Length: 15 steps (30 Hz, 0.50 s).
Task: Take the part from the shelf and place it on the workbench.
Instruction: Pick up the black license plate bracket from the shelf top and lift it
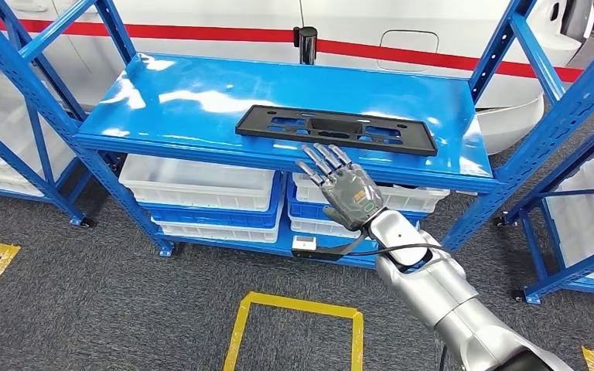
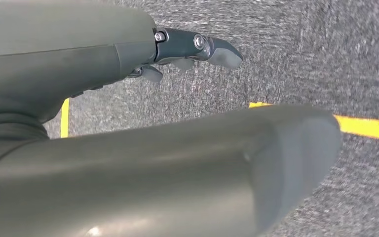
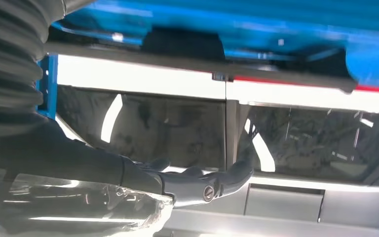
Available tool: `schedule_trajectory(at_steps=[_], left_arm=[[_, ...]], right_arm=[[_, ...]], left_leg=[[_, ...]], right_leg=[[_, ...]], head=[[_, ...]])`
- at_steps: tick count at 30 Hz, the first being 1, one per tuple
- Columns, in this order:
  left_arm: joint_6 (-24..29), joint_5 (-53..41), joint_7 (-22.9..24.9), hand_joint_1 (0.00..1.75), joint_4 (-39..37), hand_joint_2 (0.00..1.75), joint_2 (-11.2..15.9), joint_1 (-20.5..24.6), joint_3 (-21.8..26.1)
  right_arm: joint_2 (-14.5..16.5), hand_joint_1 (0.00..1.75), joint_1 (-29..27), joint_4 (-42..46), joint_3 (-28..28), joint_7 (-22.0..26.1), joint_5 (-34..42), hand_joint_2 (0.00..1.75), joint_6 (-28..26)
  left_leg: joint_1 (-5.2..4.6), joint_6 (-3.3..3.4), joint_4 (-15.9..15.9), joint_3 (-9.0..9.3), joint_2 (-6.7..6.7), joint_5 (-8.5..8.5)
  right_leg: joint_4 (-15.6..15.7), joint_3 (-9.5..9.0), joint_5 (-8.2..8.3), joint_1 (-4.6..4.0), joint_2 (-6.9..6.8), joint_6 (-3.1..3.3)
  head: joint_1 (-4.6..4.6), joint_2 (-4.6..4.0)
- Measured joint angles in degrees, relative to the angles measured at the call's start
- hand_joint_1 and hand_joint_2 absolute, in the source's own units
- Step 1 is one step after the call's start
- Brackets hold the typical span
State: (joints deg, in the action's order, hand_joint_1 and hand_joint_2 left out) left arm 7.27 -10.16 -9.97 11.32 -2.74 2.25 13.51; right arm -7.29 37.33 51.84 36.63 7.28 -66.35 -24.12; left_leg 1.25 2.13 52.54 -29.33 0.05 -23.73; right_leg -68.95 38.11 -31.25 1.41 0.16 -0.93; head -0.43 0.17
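Right hand (image 1: 346, 189) empty, fingers spread — black part (image 1: 337, 129) on shelf (image 1: 178, 100) just beyond fingertips.

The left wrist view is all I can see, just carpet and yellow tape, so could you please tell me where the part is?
Observer: The black part lies flat on the top blue shelf, near its front edge.
Operator: Thank you. Is the right hand on it?
Observer: No, the right hand is open just in front of the shelf edge, fingers pointing towards the part, holding nothing.
Operator: Is anything stored below that shelf?
Observer: Yes, white bins sit on the lower level.
Operator: And behind the shelf?
Observer: A white vehicle body with a red barrier belt in front of it.
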Motion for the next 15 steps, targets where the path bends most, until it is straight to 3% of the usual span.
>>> schedule_trajectory(at_steps=[1, 2, 4, 5, 6, 7, 9, 11, 13, 15], left_arm=[[-0.07, 0.04, 0.0, 0.0, -0.01, 0.0, -0.02, -0.02, 0.08], [-0.08, 0.08, 0.01, 0.0, -0.01, 0.0, -0.05, -0.04, 0.14], [0.07, 0.13, 0.03, 0.0, -0.02, 0.0, -0.08, -0.06, 0.31], [0.21, 0.13, 0.04, 0.0, -0.02, 0.0, 0.05, -0.04, 0.42], [0.29, 0.1, 0.03, 0.0, -0.02, 0.0, 0.16, -0.02, 0.51], [0.33, 0.08, -0.01, 0.0, -0.03, 0.0, 0.25, -0.01, 0.57], [0.24, 0.04, -0.1, 0.0, -0.04, 0.0, 0.25, -0.02, 0.62], [0.08, 0.05, -0.17, 0.0, -0.04, 0.0, 0.23, 0.01, 0.64], [0.01, 0.04, -0.2, 0.0, -0.04, 0.0, 0.24, 0.06, 0.66], [0.01, 0.04, -0.19, 0.0, -0.05, 0.0, 0.24, 0.04, 0.68]], right_arm=[[-0.09, 0.0, -0.27, 0.0, -0.01, 0.0, -0.01, 1.75, 0.01], [-0.16, 0.0, -0.47, 0.0, -0.01, 0.0, -0.04, 1.75, 0.02], [-0.24, 0.0, -0.49, 0.01, -0.05, 0.0, -0.15, 1.75, 0.05], [-0.21, 0.0, -0.45, 0.02, -0.04, 0.0, -0.2, 1.75, 0.11], [-0.14, 0.0, -0.44, 0.04, -0.05, 0.01, -0.23, 1.75, 0.16], [-0.09, 0.0, -0.47, 0.06, -0.06, 0.03, -0.26, 1.75, 0.21], [-0.05, 0.0, -0.45, 0.08, -0.14, 0.06, -0.31, 1.75, 0.2], [-0.05, 0.0, -0.22, 0.07, -0.31, 0.07, -0.35, 1.75, 0.14], [0.04, 0.0, 0.02, 0.07, -0.47, 0.1, -0.4, 1.75, 0.15], [0.11, 0.0, 0.02, 0.05, -0.51, 0.17, -0.49, 1.75, 0.25]], left_leg=[[0.06, -0.13, 0.03, 0.04, -0.11, -0.21], [0.2, -0.38, 0.15, 0.12, -0.23, -0.49], [0.6, -1.39, 1.06, 0.2, -0.35, -1.3], [0.69, -2.05, 1.87, 0.01, -0.36, -1.98], [0.71, -2.62, 2.62, -0.21, -0.36, -2.68], [0.65, -3.02, 3.15, -0.39, -0.35, -3.22], [0.93, -3.45, 3.59, -0.41, -0.31, -3.83], [1.3, -3.67, 5.4, -0.95, -0.17, -4.7], [1.36, -3.78, 11.51, -4.1, -0.03, -7.07], [1.22, -3.61, 19.85, -9.66, -0.01, -9.38]], right_leg=[[-1.81, 1.44, 0.04, 0.18, 0.0, -0.44], [-1.52, 1.84, 0.95, 0.45, -0.03, -1.16], [5.63, -0.95, 4.73, 1.27, -0.23, -2.98], [9.13, -2.64, 6.06, 1.49, -0.24, -3.43], [11.37, -3.8, 6.72, 1.61, -0.2, -3.27], [11.97, -4.18, 6.64, 1.54, -0.11, -2.67], [11.47, -4.14, 6.01, 1.3, 0.19, -1.04], [11.36, -4.53, 5.59, 1.19, 0.4, -0.13], [11.39, -5.19, 5.14, 0.94, 0.51, 0.6], [11.38, -5.82, 4.49, 0.37, 0.53, 1.22]], head=[[0.0, 0.0], [0.01, 0.0], [0.06, 0.0], [0.22, 0.0], [0.26, 0.0], [0.27, 0.0], [0.13, 0.0], [0.12, 0.0], [0.02, 0.0], [-0.07, 0.0]])
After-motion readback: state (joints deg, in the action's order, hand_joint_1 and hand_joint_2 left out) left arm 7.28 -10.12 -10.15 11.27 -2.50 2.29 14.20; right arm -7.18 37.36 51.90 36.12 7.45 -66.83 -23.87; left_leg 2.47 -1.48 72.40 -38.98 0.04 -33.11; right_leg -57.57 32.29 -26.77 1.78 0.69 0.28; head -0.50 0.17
